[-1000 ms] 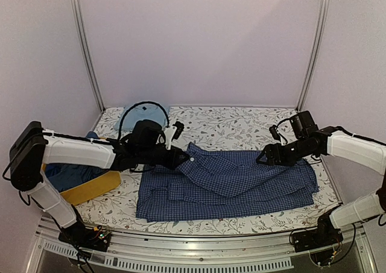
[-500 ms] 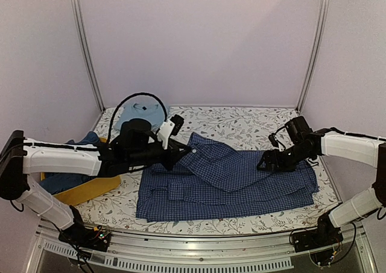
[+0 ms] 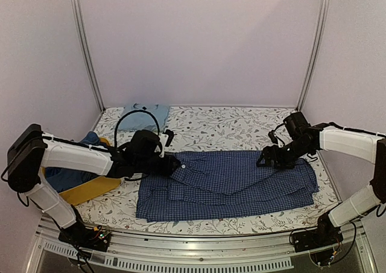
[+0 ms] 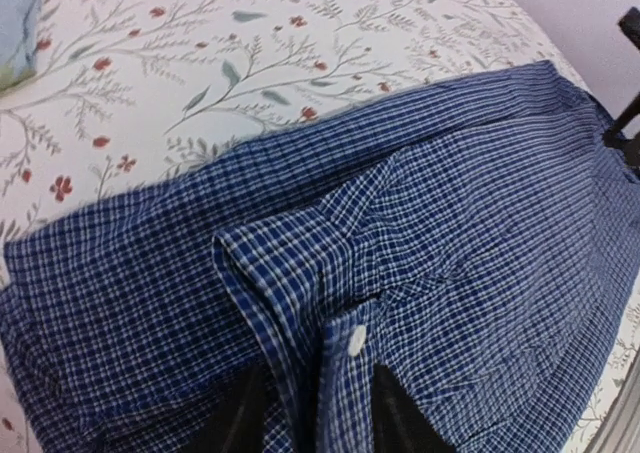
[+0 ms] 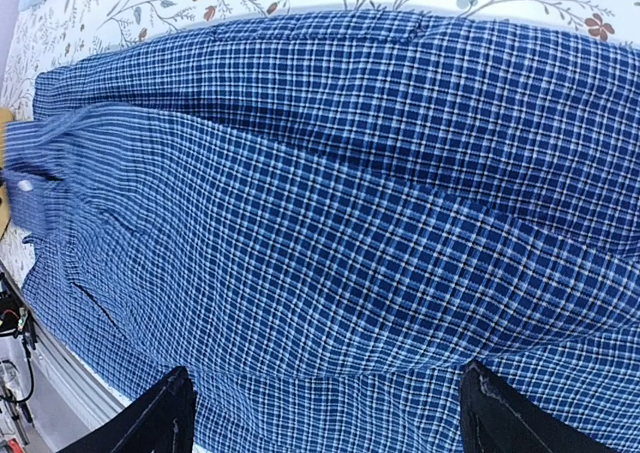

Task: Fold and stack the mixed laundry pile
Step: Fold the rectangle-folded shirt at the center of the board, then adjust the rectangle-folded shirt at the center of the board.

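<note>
Top view, shirt: we see the checked shirt (image 3: 229, 182) spread across the floral cover (image 3: 229, 128) of the counter, with its hem end to the left.
Top view, left tool: the left tool (image 3: 172, 164) sits low at that hem end, against the cloth.
Top view, right tool: the right tool (image 3: 269, 157) hovers over the shirt's right part.
Top view, other laundry: a light blue T-shirt (image 3: 145, 113) lies at the back left, and darker blue clothes (image 3: 63, 176) fill the yellow basket (image 3: 90, 191) at the left edge.
Left wrist view: a fold of the shirt (image 4: 450, 223), with a white button (image 4: 357, 340), stands between the left tool's fingers (image 4: 245, 418). We cannot tell whether they pinch it or have let go.
Right wrist view: the right tool's fingers (image 5: 160, 423) are spread wide, released, just above the flat shirt (image 5: 350, 193). We see nothing held between them.
</note>
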`<state>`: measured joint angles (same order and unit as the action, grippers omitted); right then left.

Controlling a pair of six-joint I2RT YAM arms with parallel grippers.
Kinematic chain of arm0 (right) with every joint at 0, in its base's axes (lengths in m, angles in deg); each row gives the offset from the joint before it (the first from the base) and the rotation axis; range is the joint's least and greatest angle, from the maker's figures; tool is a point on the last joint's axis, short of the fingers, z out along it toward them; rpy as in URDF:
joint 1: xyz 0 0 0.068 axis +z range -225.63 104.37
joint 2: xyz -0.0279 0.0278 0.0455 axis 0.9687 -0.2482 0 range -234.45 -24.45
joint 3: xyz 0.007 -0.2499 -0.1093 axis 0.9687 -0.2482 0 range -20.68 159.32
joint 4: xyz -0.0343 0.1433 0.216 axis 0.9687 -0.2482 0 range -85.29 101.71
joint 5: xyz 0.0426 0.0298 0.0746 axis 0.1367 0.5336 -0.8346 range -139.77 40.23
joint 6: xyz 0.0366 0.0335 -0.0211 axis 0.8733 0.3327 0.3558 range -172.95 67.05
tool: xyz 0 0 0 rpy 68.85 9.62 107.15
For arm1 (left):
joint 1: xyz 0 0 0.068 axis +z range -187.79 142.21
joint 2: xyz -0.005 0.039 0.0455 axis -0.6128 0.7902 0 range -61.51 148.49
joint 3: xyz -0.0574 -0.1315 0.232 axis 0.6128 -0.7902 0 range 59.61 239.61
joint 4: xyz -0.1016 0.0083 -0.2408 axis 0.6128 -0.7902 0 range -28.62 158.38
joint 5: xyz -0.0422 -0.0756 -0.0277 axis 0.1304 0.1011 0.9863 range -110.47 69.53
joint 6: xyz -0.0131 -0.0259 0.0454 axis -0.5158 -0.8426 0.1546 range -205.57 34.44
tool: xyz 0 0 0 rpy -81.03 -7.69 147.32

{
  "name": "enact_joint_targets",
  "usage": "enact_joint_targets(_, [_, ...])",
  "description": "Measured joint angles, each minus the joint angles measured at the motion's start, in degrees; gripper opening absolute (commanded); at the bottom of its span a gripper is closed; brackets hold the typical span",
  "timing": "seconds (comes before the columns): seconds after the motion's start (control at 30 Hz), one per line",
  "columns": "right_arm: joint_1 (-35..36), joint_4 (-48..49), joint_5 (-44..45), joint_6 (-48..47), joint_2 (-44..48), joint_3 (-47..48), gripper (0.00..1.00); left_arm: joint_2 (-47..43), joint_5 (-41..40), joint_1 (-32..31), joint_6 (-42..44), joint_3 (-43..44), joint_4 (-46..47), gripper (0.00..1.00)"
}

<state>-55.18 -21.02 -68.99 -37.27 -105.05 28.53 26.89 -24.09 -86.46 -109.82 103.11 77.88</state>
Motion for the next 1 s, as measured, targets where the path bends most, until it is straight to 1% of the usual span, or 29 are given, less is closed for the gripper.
enact_joint_targets(0.03, [0.00,-0.37,-0.02,0.20,-0.02,0.26,0.87,0.90,-0.90,0.28,-1.95,0.13,-2.01,0.74])
enact_joint_targets(0.07, [0.00,-0.87,-0.04,0.63,-0.02,0.52,0.87,1.64,-1.86,0.44,-2.93,0.31,-4.09,0.85])
enact_joint_targets(0.1, [0.00,-1.46,-0.07,1.11,-0.02,0.81,0.86,2.51,-3.32,0.57,-4.28,0.83,-7.13,0.91])
enact_joint_targets(0.17, [0.00,-2.14,-0.44,2.43,-0.02,1.01,0.85,3.50,-6.23,0.79,-5.60,1.79,-12.15,0.98])
enact_joint_targets(0.2, [0.00,-2.45,-0.87,3.41,0.00,0.98,0.85,3.50,-7.28,0.96,-5.57,2.14,-13.84,0.99])
enact_joint_targets(0.33, [0.00,-1.95,-1.86,8.09,0.35,-1.14,0.85,2.40,-9.55,2.82,-4.44,5.53,-18.12,1.00])
enact_joint_targets(0.43, [0.00,-1.64,-1.90,10.75,-0.48,-3.80,0.85,2.12,-9.38,5.38,-3.58,10.25,-19.45,1.00])
enact_joint_targets(0.53, [-0.52,-0.31,-1.99,12.39,-4.09,-4.94,0.85,2.12,-8.33,8.48,-2.64,14.45,-20.57,1.00])
enact_joint_targets(0.57, [-0.85,0.20,-2.14,12.74,-5.40,-5.03,0.85,2.12,-7.50,9.55,-2.29,15.34,-20.87,0.98])
enact_joint_targets(0.67, [-3.15,1.90,-3.63,13.38,-8.68,-3.54,0.85,2.12,-2.91,12.98,-2.43,15.98,-21.31,0.85])
enact_joint_targets(0.73, [-4.22,1.97,-4.79,13.16,-11.56,-0.83,0.84,2.12,0.96,15.82,-3.19,15.47,-22.29,0.75])
enact_joint_targets(0.8, [-4.94,2.56,-5.86,12.35,-15.15,2.80,0.83,2.05,4.52,18.16,-4.90,14.40,-23.08,0.65])
enact_joint_targets(0.83, [-5.18,2.99,-6.29,11.76,-16.72,4.42,0.83,1.79,6.36,18.93,-6.01,13.57,-23.37,0.59])
enact_joint_targets(0.9, [-5.44,3.63,-6.84,10.69,-18.53,6.49,0.83,0.44,9.09,19.98,-8.46,10.78,-24.44,0.49])
enact_joint_targets(0.93, [-5.46,3.87,-6.86,9.97,-18.88,6.88,0.83,-0.33,9.99,19.98,-9.79,9.53,-25.05,0.47])
enact_joint_targets(1.0, [-5.46,3.69,-6.86,8.90,-18.88,6.93,0.83,-2.49,11.80,19.78,-12.09,6.47,-26.45,0.46])
